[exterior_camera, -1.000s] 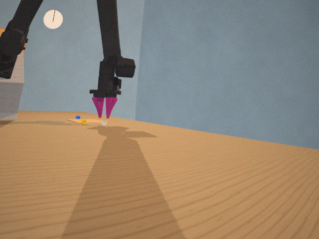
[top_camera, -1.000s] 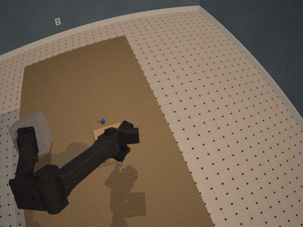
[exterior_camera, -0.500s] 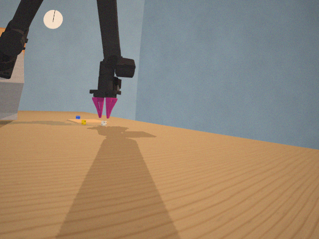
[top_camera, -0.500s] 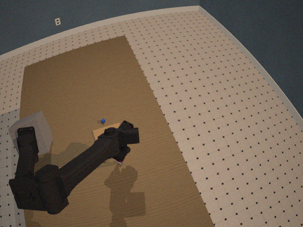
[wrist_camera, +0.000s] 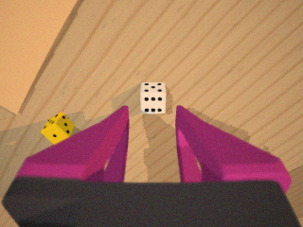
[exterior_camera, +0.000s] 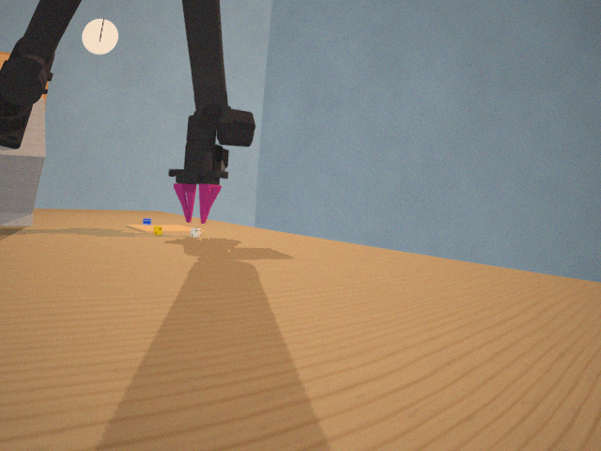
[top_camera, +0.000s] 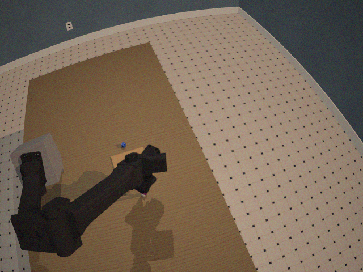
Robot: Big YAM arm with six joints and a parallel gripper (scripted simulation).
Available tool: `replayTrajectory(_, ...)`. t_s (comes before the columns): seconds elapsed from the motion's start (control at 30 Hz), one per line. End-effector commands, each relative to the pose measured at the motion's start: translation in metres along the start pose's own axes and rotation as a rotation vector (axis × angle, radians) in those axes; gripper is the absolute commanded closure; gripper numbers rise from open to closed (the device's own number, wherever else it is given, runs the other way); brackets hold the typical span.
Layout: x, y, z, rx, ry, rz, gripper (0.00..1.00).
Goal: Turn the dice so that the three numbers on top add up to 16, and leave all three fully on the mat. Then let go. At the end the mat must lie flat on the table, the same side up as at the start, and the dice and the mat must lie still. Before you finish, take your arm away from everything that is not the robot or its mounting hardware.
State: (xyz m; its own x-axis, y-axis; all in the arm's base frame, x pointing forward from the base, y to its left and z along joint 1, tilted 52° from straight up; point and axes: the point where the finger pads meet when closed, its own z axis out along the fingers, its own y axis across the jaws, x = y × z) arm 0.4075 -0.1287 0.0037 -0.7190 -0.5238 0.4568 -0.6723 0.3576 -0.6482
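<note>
From left to right, the blue dice (top_camera: 123, 144) (exterior_camera: 146, 221) is sitting off the mat (top_camera: 117, 159) (exterior_camera: 167, 227) (wrist_camera: 33, 43), near its edge. The yellow dice (exterior_camera: 158, 230) (wrist_camera: 58, 129) is lying on the worktop (top_camera: 102, 102) (exterior_camera: 339, 339) (wrist_camera: 227, 47), off the mat too. The white dice (exterior_camera: 195, 232) (wrist_camera: 152, 98) is resting there as well, and the pincer (top_camera: 143, 193) (exterior_camera: 195, 222) (wrist_camera: 151, 114) is hanging above, partly open, holding nothing.

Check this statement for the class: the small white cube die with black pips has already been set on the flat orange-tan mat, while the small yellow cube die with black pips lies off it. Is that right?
Not quite: the small white cube die with black pips lies on the bare wood beside the flat orange-tan mat, as the wrist view shows. The rest stands.
</note>
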Motion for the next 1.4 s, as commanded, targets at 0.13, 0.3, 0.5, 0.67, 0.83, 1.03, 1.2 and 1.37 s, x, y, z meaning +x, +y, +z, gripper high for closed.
replayTrajectory(0.13, -0.0069, 0.0054, 0.0001, 0.0, -0.007, -0.004, 0.7)
replayTrajectory(0.3, -0.0082, 0.0032, -0.0004, 0.001, -0.008, -0.003, 0.7)
replayTrajectory(0.5, -0.0093, 0.0014, -0.0009, 0.002, -0.009, -0.002, 0.7)
replayTrajectory(0.67, -0.0093, 0.0014, -0.0009, 0.002, -0.009, -0.002, 0.7)
replayTrajectory(0.83, -0.0093, 0.0014, -0.0009, 0.002, -0.009, -0.002, 0.7)
replayTrajectory(1.03, -0.0093, 0.0014, -0.0009, 0.002, -0.009, -0.002, 0.7)
replayTrajectory(1.2, -0.0093, 0.0014, -0.0009, 0.002, -0.009, -0.002, 0.7)
replayTrajectory(1.37, -0.0093, 0.0014, -0.0009, 0.002, -0.009, -0.002, 0.7)
